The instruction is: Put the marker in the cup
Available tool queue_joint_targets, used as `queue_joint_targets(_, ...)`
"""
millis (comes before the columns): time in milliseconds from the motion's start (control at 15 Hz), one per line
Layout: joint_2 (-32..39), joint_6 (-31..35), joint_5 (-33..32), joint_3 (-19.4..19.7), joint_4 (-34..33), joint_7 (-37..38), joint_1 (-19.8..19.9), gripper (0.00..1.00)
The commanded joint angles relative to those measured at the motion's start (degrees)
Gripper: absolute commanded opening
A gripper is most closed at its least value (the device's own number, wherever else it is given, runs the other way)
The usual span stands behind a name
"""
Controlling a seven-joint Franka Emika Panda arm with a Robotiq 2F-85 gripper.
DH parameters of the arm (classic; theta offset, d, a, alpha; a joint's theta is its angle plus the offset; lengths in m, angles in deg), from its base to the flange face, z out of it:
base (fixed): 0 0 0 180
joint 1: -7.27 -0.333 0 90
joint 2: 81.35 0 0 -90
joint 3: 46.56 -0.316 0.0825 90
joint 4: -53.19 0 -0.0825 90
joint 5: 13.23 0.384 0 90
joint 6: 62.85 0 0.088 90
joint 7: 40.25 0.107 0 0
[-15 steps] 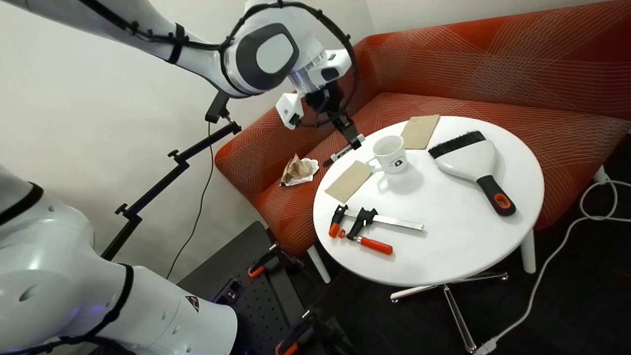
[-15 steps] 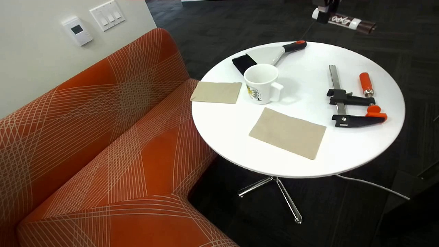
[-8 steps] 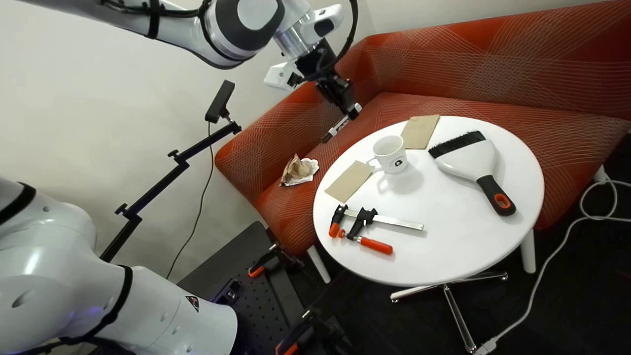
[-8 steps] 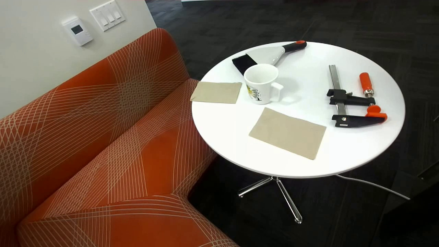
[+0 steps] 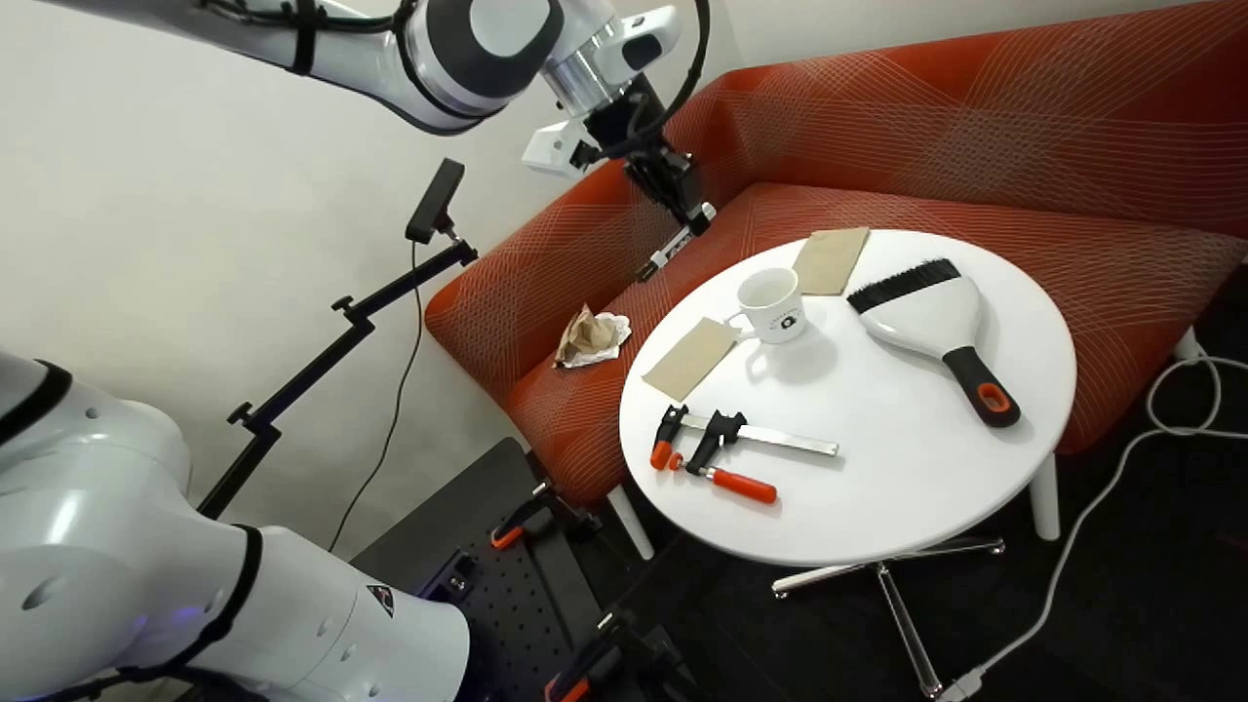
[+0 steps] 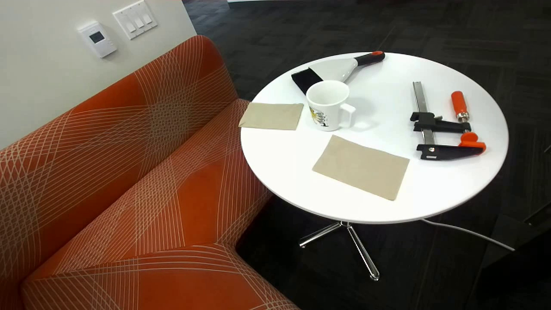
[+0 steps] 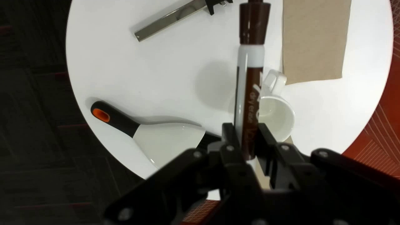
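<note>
White cup (image 7: 278, 116) stands at two o'clock from the gripper (image 7: 245, 134) in wrist view; jaws clamp the marker (image 7: 250, 87), extending toward twelve.

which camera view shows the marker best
The wrist view: the marker, held in the gripper, is large there, with its "dry erase" lettering legible. In an exterior view the marker looks small and slanted; an exterior view without the gripper doesn't show it.

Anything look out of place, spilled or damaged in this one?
A crumpled brown-and-white wad, probably paper, lies on the red sofa in an exterior view; it looks like stray litter. The white mug stands upright, and no spill or damage shows.
</note>
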Motion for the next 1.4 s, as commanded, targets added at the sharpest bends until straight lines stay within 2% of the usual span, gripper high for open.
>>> queue_joint_targets(0,0.75,2.07,0.56,-1.59,0.09,-2.82,1.76,0.05)
queue_joint_targets(133,1.41,4.54,3.55,-2.12,0.18,-8.37,2.49,0.05)
queue_joint_targets(467,3.83,10.49,20.84,-5.17,-0.52,-31.41,5.23,0.05)
queue_joint_targets(867,5.59,10.69,38.9,-10.11,-2.28,-59.36,9.51,0.05)
queue_joint_targets(1067,5.79,9.46,48.31,-11.17,-2.69,-73.13,11.27,0.05)
queue_joint_targets(1133,5.17,9.77,43.89,-9.61,-1.65,-66.32,9.24,0.05)
queue_joint_targets(1200,5.24,9.75,44.7,-9.52,-1.62,-67.81,9.35,0.2)
queue_joint_targets(1333,5.32,9.76,44.46,-9.48,-1.54,-67.59,9.37,0.2)
